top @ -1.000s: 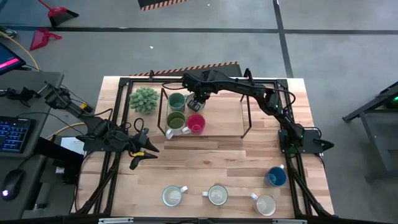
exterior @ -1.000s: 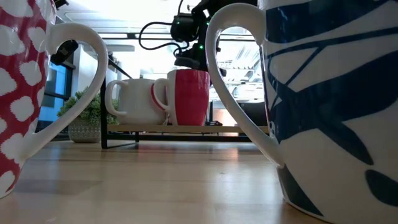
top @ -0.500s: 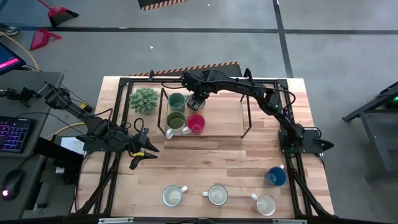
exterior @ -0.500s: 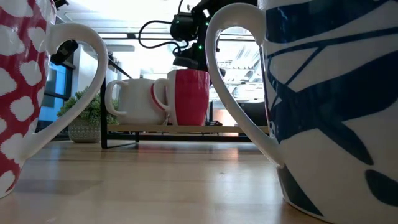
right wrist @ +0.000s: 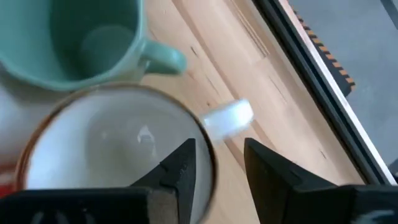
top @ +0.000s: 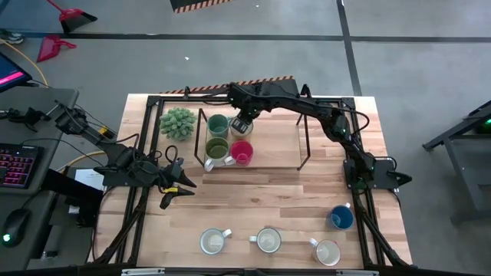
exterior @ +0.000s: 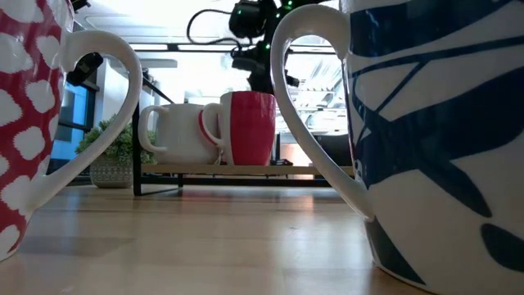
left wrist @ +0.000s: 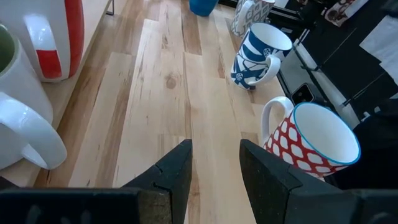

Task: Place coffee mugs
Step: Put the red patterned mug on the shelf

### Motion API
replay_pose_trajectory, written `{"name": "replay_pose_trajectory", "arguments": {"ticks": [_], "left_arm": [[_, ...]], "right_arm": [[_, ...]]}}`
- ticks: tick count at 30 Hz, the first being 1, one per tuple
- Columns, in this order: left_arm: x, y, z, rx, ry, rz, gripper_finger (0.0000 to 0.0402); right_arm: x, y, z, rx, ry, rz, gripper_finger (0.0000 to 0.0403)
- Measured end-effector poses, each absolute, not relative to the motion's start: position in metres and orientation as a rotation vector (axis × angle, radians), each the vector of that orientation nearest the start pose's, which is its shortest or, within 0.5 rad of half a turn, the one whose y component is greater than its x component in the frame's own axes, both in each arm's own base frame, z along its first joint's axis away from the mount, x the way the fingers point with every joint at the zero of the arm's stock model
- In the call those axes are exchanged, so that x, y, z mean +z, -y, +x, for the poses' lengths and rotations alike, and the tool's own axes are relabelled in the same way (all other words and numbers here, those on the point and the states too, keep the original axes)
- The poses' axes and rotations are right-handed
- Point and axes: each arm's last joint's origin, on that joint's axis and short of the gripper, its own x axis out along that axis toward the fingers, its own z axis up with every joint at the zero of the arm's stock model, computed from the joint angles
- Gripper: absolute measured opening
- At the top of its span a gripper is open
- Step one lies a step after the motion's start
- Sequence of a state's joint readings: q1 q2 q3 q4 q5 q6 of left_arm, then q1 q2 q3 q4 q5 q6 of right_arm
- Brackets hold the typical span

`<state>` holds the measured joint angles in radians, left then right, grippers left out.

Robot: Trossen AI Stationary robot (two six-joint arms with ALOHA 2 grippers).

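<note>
The right gripper [top: 241, 123] hangs over the raised shelf [top: 268, 153] at the back of the bench [top: 253, 199], its fingers [right wrist: 180, 171] parted and holding nothing. Just under them sits a white mug [right wrist: 106, 149], with the teal-green mug [right wrist: 74, 37] right beside it. The olive-green mug [top: 217, 147] and the red mug [top: 242, 152] stand on the same shelf, a little nearer the front. The left gripper [top: 172, 186] waits well above the table at the bench's left side, fingers [left wrist: 174, 171] apart and empty. Ahead of those fingers stand a red-and-white patterned mug [left wrist: 311, 134] and a blue-and-white one [left wrist: 258, 53]. The blue mug [top: 342, 218] and three pale mugs [top: 268, 241] line the front edge. The potted plant [top: 178, 123] sits beside the shelf.
</note>
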<state>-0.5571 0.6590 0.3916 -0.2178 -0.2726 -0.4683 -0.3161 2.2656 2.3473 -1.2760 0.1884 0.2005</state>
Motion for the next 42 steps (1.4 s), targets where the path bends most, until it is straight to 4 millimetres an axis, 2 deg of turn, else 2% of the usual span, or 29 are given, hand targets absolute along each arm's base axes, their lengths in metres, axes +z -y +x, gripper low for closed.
{"name": "replay_pose_trajectory", "arguments": {"ticks": [6,12,20,24,29,34,39,42], "left_arm": [[0.212,0.071,0.129,-0.161,-0.520,-0.250,0.0121],[0.212,0.071,0.129,-0.152,-0.518,-0.246,0.0121],[0.212,0.070,0.129,-0.117,-0.502,-0.239,0.0121],[0.212,0.070,0.129,-0.110,-0.497,-0.240,0.0121],[0.214,0.070,0.130,-0.110,-0.483,-0.246,0.0121],[0.215,0.069,0.131,-0.065,-0.449,-0.244,0.0121],[0.219,0.069,0.133,-0.060,-0.404,-0.265,0.0121],[0.221,0.070,0.133,-0.061,-0.390,-0.272,0.0121]], "right_arm": [[0.328,0.136,0.423,-0.517,-1.121,0.271,0.0115],[0.357,0.107,0.409,-0.377,-1.098,0.337,0.0115],[0.377,0.050,0.382,-0.290,-1.255,0.270,0.0115],[0.391,0.018,0.371,-0.191,-1.220,0.154,0.0115],[0.404,-0.017,0.350,-0.179,-1.193,0.033,0.0114],[0.409,-0.038,0.311,-0.243,-1.186,-0.044,0.0114],[0.388,-0.040,0.257,-0.398,-1.162,0.010,0.0114],[0.368,-0.039,0.225,-0.387,-1.053,0.123,0.0114]]}}
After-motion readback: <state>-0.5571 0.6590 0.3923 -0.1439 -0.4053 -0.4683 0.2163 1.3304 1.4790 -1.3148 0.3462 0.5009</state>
